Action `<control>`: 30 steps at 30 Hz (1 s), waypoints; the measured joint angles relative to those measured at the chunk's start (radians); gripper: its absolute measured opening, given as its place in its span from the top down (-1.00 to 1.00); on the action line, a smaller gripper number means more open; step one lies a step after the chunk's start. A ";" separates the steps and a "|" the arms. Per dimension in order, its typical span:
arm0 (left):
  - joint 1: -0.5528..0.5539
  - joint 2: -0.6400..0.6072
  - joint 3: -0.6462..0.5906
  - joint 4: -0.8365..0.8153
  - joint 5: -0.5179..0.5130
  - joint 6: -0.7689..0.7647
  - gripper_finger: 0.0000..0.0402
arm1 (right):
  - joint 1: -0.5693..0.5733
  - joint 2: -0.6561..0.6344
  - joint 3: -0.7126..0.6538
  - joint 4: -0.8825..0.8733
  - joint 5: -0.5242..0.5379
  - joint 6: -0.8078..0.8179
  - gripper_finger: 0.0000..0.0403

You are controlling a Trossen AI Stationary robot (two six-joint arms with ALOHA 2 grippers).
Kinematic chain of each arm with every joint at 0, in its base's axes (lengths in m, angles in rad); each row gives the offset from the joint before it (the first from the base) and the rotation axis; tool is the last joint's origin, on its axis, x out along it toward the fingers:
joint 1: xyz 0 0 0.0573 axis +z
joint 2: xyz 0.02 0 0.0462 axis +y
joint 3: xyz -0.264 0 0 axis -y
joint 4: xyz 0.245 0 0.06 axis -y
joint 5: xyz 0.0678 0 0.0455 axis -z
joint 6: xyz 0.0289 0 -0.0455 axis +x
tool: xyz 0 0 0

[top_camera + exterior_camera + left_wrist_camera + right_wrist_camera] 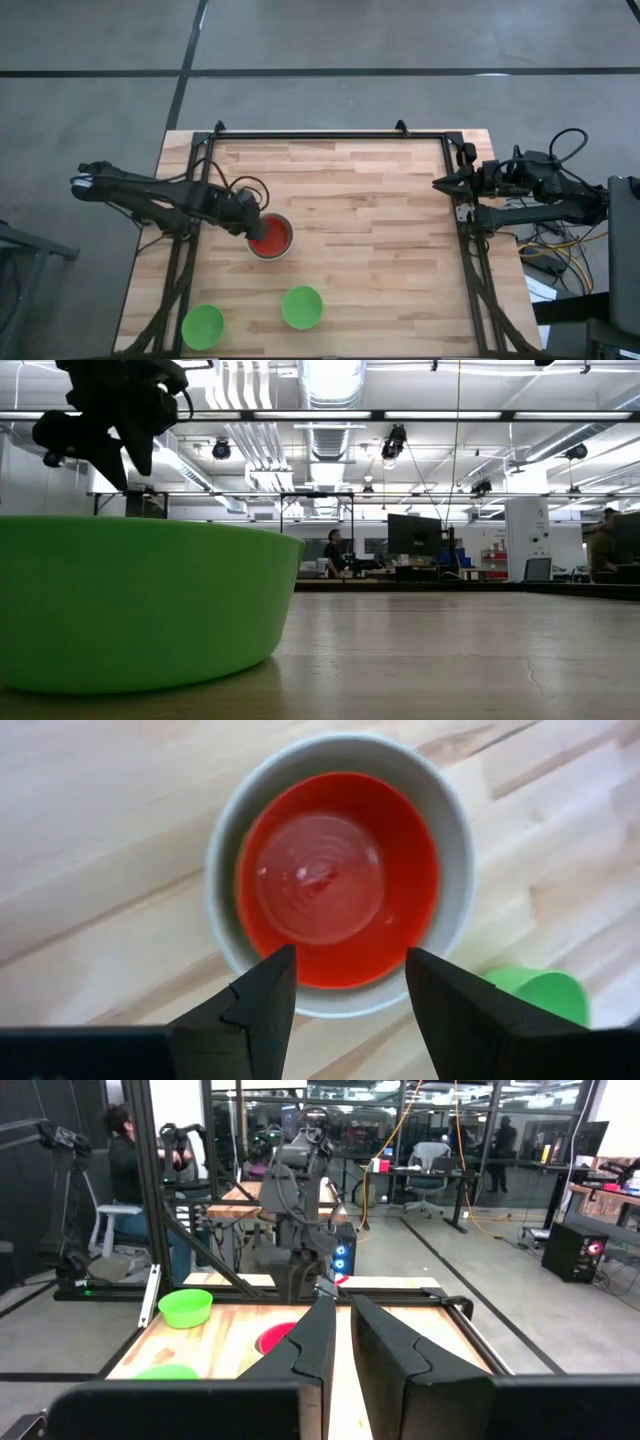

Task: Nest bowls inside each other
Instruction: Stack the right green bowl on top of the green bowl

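A red bowl [270,237] sits nested inside a pale grey-white bowl [254,246] left of the table's middle. In the left wrist view the red bowl [338,880] fills the grey-white bowl [455,830]. My left gripper [350,985] hangs open just above their near rim, pointing steeply down and touching nothing. Two green bowls [203,326] [302,307] rest upright on their bases near the front edge. My right gripper [440,183] waits shut and level at the table's right edge.
A black frame [330,135] runs along the table's far, left and right sides. One green bowl [130,600] fills the low view's left foreground. Bare wood [380,230] spreads between the bowls and the right arm. People sit at desks in the room beyond.
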 joint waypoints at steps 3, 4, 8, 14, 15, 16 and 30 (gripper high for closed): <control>-0.026 0.000 0.009 0.026 -0.008 -0.013 0.04 | 0.000 0.000 0.000 0.000 0.000 0.000 0.83; -0.036 0.000 0.010 0.027 -0.010 -0.018 0.04 | 0.000 0.000 0.000 0.000 0.000 0.000 0.83; -0.064 0.000 0.021 0.031 -0.018 -0.047 0.04 | 0.000 0.000 0.000 0.000 0.000 0.000 0.83; -0.117 0.000 0.027 0.095 -0.053 -0.103 0.04 | 0.000 0.000 0.000 0.000 0.000 0.000 0.83; -0.126 0.002 0.024 0.113 -0.061 -0.103 0.04 | 0.000 0.000 0.000 0.000 0.000 0.000 0.83; -0.134 0.005 0.023 0.128 -0.070 -0.104 0.04 | 0.000 0.000 0.000 0.000 0.000 0.000 0.83; -0.198 0.089 0.024 0.246 -0.113 -0.105 0.04 | 0.000 0.000 0.000 0.000 0.000 0.000 0.83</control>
